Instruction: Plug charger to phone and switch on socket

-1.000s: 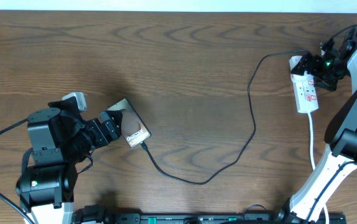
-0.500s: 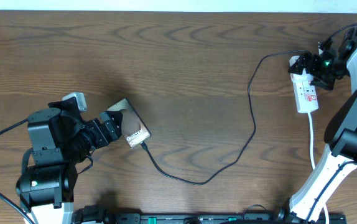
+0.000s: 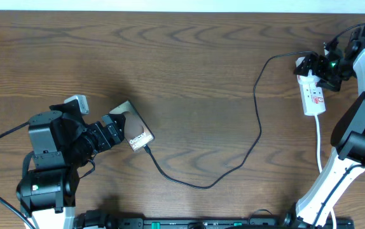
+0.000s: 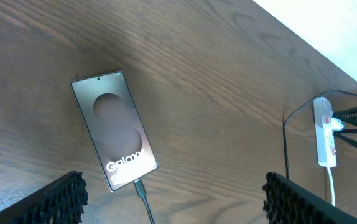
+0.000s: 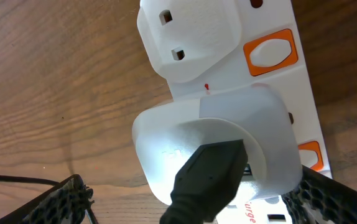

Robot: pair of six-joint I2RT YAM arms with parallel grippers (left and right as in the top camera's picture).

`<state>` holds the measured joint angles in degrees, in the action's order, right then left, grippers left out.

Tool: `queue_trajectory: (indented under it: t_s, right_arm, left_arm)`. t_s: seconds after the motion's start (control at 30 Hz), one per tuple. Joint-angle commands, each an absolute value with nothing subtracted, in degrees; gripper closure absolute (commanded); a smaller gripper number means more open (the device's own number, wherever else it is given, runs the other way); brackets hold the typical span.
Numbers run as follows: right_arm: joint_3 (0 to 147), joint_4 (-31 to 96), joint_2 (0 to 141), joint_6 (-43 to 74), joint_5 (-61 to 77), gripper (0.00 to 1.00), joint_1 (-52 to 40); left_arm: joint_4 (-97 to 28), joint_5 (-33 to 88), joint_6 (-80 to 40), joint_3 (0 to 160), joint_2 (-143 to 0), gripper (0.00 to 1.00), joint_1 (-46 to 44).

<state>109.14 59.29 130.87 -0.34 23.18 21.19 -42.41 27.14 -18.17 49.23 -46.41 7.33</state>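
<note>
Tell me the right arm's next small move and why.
Probably lower the open right gripper onto the orange switch beside the white charger plug: the thin black cable already joins the dark glossy rectangular phone and the white power strip, so only switching on seems left.

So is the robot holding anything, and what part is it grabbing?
Nothing is held. The left gripper is open above the phone, and the right gripper is open over the socket.

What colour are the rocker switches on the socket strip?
Orange switches on the white socket, clearest in the right wrist view.
</note>
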Motion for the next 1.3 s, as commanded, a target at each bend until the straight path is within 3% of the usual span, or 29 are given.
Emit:
queue_trajectory:
  t_s: [0.0,1.27]
  right_arm:
    - [110.4,59.1,131.6,-1.3,24.4,0.03,20.5]
    - [107.6,56.3,131.6,0.4,27.8,0.03,18.4]
  left_arm:
    - [-42.6,27.8,-18.0,49.9,-46.3,0.11,7.4]
    - [-42.7,27.8,-18.0,49.9,-46.3,0.11,7.4]
